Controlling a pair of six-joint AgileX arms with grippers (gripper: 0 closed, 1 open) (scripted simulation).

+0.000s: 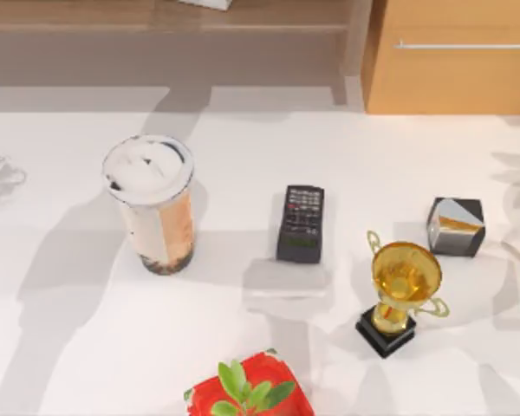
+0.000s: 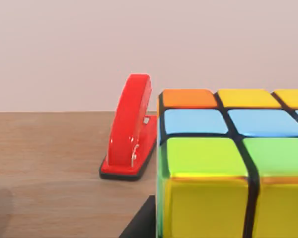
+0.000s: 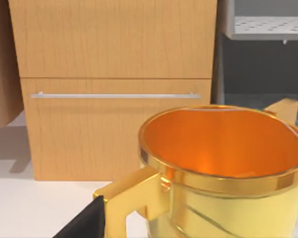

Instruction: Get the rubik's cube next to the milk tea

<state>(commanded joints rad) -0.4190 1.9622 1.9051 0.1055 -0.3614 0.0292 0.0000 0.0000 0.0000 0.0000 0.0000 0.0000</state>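
Observation:
The rubik's cube point(image 2: 228, 163) looms very close in the left wrist view, with yellow, green, light-blue and orange squares on a black grid. It is held in the left gripper above a brown wooden surface. A dark edge point(image 2: 139, 223) shows just beside its base. In the top view the milk tea point(image 1: 153, 204) stands upright on the white table's left half: a tall clear cup with a white foamy top, orange-beige drink and dark pearls at the base.
A red stapler point(image 2: 130, 129) lies on the wood behind the cube. On the table are a black remote point(image 1: 301, 223), a gold trophy point(image 1: 402, 295), a black cube with grey and orange faces point(image 1: 456, 227) and a red-potted plant point(image 1: 250, 394). A gold cup point(image 3: 223, 168) looms before a wooden drawer front point(image 3: 114, 129).

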